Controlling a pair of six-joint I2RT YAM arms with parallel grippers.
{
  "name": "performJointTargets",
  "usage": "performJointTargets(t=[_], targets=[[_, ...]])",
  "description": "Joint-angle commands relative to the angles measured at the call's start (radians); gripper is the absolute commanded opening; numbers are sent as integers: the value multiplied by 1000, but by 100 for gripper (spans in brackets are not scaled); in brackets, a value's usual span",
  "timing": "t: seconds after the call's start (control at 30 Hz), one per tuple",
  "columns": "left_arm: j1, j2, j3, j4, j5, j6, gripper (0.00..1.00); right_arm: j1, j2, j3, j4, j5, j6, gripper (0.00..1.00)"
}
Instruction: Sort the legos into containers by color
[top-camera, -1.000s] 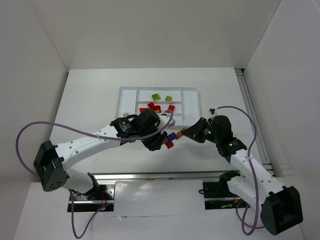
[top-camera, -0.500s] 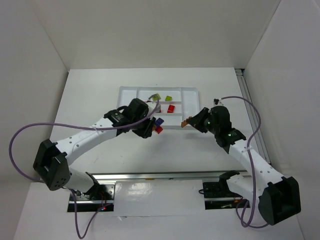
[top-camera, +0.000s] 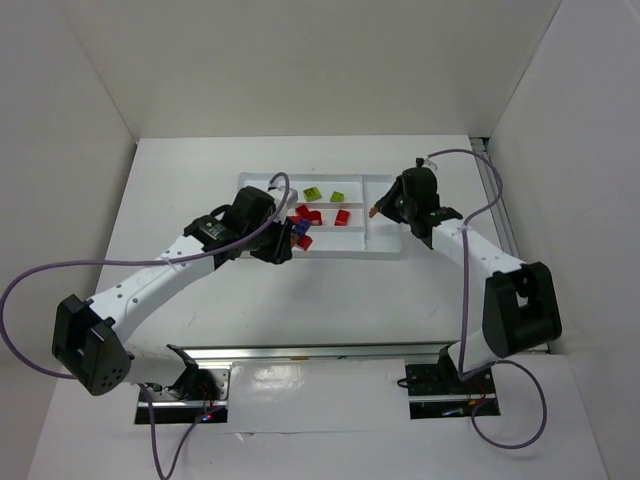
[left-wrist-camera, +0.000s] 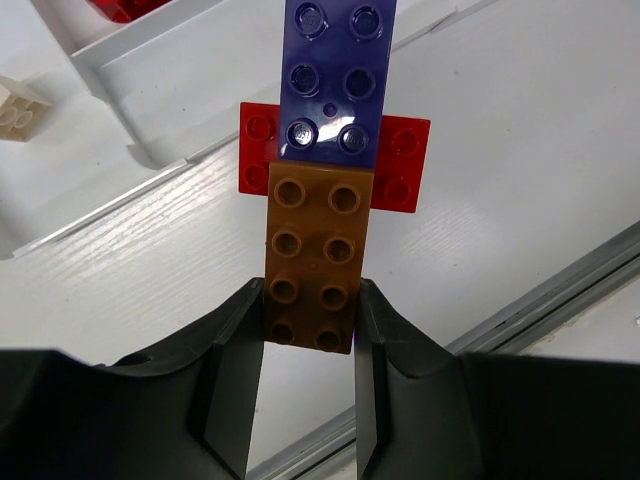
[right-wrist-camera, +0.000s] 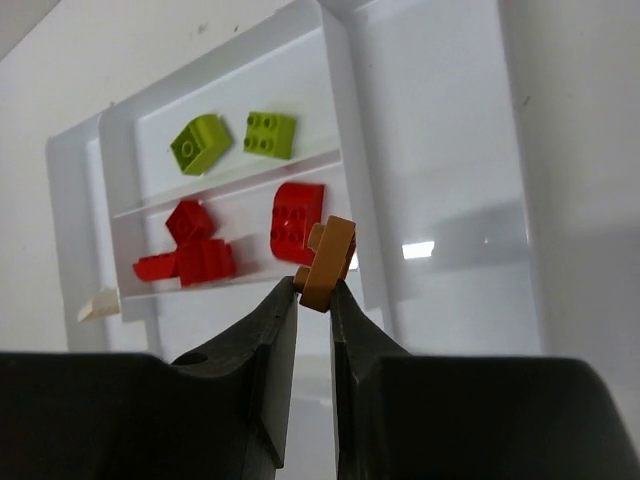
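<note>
While the left claw clamps the orange-brown end of a joined stack of brown, blue-purple and red legos over the tray, near-left, the right claw pinches one orange-brown brick above the tray's right part; green legos and red legos lie in separate long sections.

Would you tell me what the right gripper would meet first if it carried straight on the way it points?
The orange-brown brick in the right gripper would probably touch the tray's dividing wall first, the red brick just beyond; depth is unclear.
</note>
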Motion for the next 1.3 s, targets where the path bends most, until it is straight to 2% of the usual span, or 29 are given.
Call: performJointTargets(t=[0.0, 0.03, 0.13, 0.27, 0.33, 0.4, 0.43, 0.47, 0.53, 0.57, 0.63, 0.7, 1.17, 1.2, 1.27], targets=[[4, 10, 59, 16, 42, -30, 0, -19, 98, 96, 61, 43, -59, 15], [4, 10, 59, 16, 42, -41, 0, -19, 158, 121, 36, 32, -75, 39], [4, 10, 69, 26, 51, -41, 0, -19, 198, 198, -18, 43, -84, 72], [4, 10, 78, 48, 83, -41, 0, -10, 79, 175, -12, 43, -96, 74], [4, 10, 69, 61, 108, -41, 0, -10, -12, 136, -21, 5, -107, 67], [4, 10, 69, 71, 122, -32, 0, -19, -72, 80, -11, -145, -122, 60], [4, 10, 69, 71, 122, -32, 0, -28, -98, 63, -11, -213, -122, 60], [4, 19, 69, 71, 133, -32, 0, -39, -138, 46, 17, -356, -139, 60], [4, 19, 78, 71, 133, -22, 0, -39, -153, 0, 34, -484, -139, 67], [4, 19, 78, 71, 142, -22, 0, -28, -165, -12, 58, -617, -139, 72], [-5, 28, 87, 71, 142, -13, 0, -8, -166, -25, 69, -698, -139, 80], [-5, 28, 87, 80, 142, -13, 0, 39, -155, -37, 103, -715, -115, 85], [-5, 19, 44, 109, 182, -33, 0, 170, -37, -28, 236, -727, 54, 83], [-5, 19, 44, 109, 182, -33, 0, 170, -37, -38, 253, -713, 80, 83], [-14, 19, 44, 118, 182, -33, 0, 170, -37, -112, 391, -713, 215, 82]])
